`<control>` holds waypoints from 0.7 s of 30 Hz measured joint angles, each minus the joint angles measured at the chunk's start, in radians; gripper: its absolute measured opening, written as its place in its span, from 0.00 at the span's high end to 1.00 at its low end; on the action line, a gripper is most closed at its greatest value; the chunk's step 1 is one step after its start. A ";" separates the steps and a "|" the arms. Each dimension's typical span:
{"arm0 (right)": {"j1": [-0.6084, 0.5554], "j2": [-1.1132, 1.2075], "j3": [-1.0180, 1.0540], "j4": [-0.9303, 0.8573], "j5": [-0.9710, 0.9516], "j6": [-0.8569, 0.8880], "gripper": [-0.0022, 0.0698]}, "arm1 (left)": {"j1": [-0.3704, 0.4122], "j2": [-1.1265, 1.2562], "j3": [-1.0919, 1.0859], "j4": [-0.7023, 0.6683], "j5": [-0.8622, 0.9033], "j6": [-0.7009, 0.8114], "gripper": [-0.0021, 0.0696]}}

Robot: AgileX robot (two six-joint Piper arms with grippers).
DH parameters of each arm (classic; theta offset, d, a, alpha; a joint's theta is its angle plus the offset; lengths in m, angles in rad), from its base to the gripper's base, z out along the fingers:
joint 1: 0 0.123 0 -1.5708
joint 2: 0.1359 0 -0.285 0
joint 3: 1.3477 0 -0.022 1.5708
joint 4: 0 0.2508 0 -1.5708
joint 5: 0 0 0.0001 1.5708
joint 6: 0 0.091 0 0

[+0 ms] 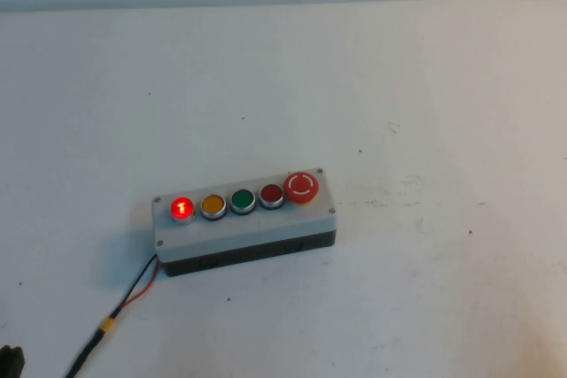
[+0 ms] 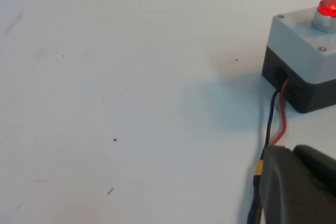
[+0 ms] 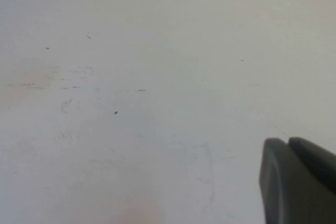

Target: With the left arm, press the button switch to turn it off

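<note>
Switch box (image 1: 245, 223) sits on the white table (image 1: 425, 86), grey lid over a black base. Five controls in a row on the lid: lit red button (image 1: 182, 209) at the box's left end (glowing, shows a "1"), then yellow button (image 1: 213, 205), green button (image 1: 243, 200), dark red button (image 1: 271, 194), and the red mushroom stop (image 1: 301, 187) at the right end.

Red and black wires (image 1: 133, 294) exit the box's left end and run toward the robot.

Left gripper (image 2: 299, 187) is off the box's left end, beside the wires, not touching the box; the fingers are closed on nothing.

Right gripper (image 3: 299, 182) is over bare table, box out of its wrist view; its fingers are closed too.
</note>
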 joint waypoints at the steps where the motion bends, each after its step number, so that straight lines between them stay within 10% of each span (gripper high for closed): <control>1: 0.000 0.000 0.000 0.000 0.000 0.000 0.99 | 0.000 0.000 0.000 0.000 0.000 0.000 0.97; 10: 0.000 0.000 0.000 0.000 0.000 0.000 0.99 | 0.000 0.000 0.000 -0.083 -0.022 -0.002 0.97; 21: 0.000 0.000 0.000 0.000 0.000 0.000 0.99 | 0.000 0.000 0.000 -0.537 -0.270 -0.107 0.97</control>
